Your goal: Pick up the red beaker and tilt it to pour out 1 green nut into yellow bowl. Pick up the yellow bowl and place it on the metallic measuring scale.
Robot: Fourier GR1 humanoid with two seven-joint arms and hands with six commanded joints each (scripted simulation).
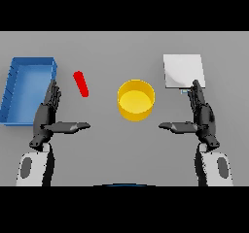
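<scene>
Both hands occupy the near edge of the grey table [107, 52], one to each side. Left hand [46, 116]: enters from the lower left on a white and grey arm, fingers straight and pointing away from the robot, thumb stretched sideways toward the table's middle; it holds nothing and touches no object. Right hand [203, 115]: mirrors it at the lower right, fingers likewise straight, thumb extended inward, nothing in its grasp; its fingertips [196, 85] reach the near edge of the scale. Yellow bowl [135, 100]: round, upright, open side up, standing between the two hands and slightly farther out, apart from both; no contents can be made out inside it. Red beaker [81, 83]: a slim red shape standing upright on the table, left of the bowl and just beyond the left hand's thumb, touching neither; no green nut can be made out. Metallic measuring scale [182, 71]: pale square plate at the far right, beyond the right hand, with nothing on it. Blue bin [14, 81]: open rectangular tray at the far left, beside the left hand's fingers, interior bare.
</scene>
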